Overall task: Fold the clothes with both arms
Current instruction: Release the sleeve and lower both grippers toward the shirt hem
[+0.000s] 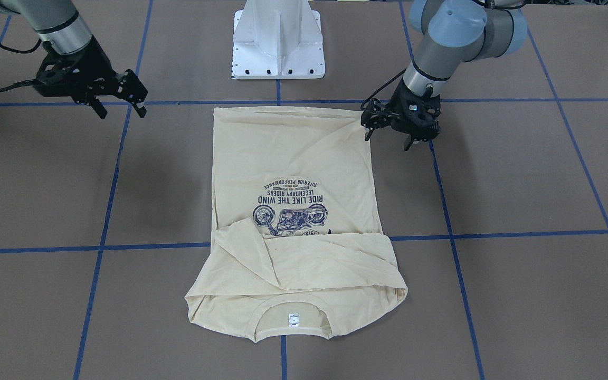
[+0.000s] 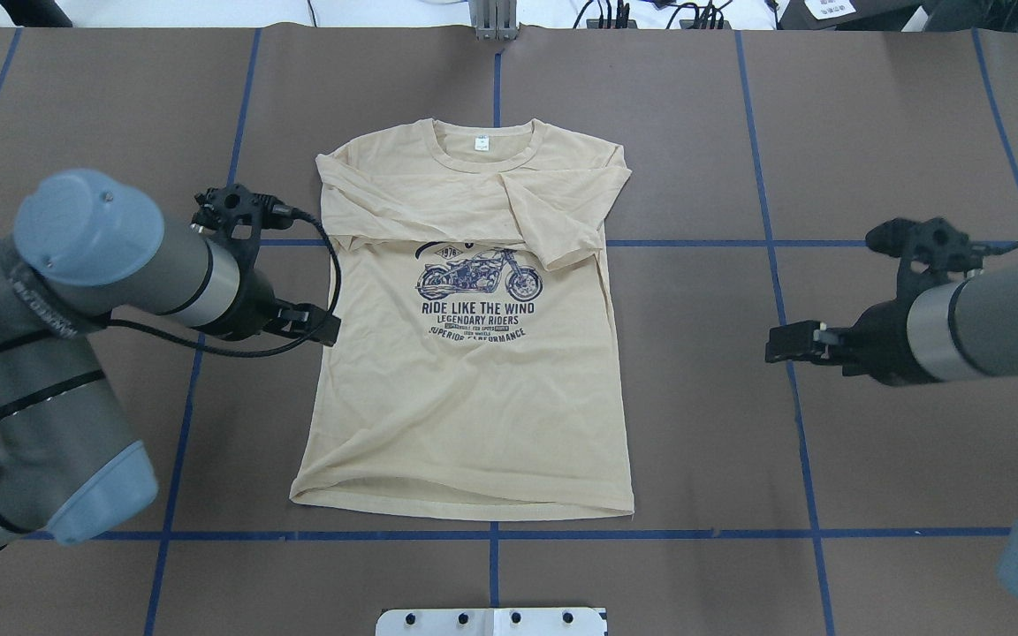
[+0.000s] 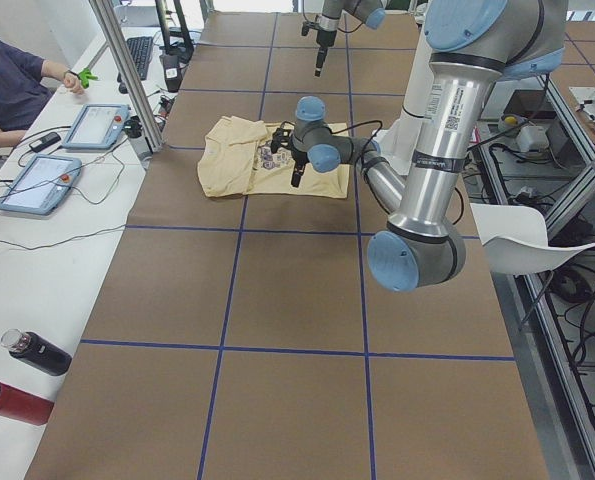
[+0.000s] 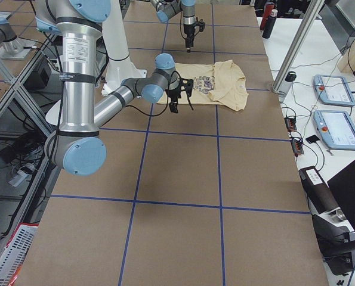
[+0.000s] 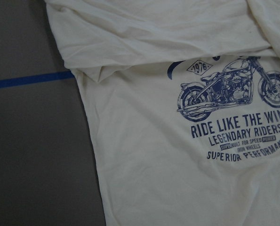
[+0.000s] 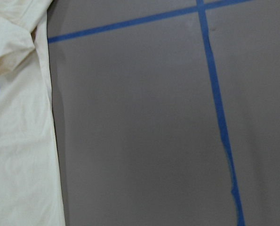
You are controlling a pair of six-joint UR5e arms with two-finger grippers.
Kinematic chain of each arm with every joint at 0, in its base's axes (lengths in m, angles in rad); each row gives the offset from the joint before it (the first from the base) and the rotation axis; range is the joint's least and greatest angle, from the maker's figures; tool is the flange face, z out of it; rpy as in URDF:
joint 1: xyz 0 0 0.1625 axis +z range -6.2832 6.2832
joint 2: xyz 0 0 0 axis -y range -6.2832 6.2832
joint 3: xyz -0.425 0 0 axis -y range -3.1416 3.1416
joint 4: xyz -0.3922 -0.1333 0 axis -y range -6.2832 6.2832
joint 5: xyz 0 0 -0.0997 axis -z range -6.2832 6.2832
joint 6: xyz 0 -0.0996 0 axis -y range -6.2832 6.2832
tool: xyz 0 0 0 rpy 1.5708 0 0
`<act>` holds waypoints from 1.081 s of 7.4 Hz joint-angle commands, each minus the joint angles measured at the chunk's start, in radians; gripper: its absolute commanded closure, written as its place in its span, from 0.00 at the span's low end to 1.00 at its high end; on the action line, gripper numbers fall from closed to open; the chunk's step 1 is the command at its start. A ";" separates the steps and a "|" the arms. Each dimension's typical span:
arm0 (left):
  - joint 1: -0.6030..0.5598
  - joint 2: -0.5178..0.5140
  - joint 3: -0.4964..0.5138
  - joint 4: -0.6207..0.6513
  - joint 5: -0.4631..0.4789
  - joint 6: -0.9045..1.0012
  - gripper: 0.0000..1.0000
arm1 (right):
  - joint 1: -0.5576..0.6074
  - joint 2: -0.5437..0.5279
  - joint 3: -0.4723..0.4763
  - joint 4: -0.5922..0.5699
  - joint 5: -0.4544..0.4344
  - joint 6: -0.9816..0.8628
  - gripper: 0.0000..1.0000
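Black left end effector [image 1: 387, 141], right end effector [image 1: 123, 113]: jaws wide apart, empty.

Bright, even light — soft shadows

The cream-yellow T-shirt [image 2: 465, 406] lies flat and print-up in front of the white pedestal base [image 1: 278, 42], with its hem nearest the base and its sleeves folded across the chest. To the base's left, the black left gripper [image 1: 387, 142] hangs with its fingers spread, just beside the hem corner. The right gripper [image 1: 124, 114], also spread, hangs farther out on the base's right.

Open tabletop [image 2: 703, 397] on both flanks of T-shirt [image 2: 465, 415]
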 commanded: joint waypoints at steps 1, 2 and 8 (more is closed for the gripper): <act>0.069 0.081 -0.003 -0.105 0.048 -0.084 0.00 | -0.172 -0.001 0.005 -0.007 -0.159 0.088 0.01; 0.119 0.081 -0.003 -0.105 0.097 -0.117 0.01 | -0.184 -0.001 0.005 -0.007 -0.175 0.086 0.01; 0.248 0.081 0.001 -0.105 0.102 -0.186 0.36 | -0.186 0.010 0.005 -0.007 -0.175 0.086 0.01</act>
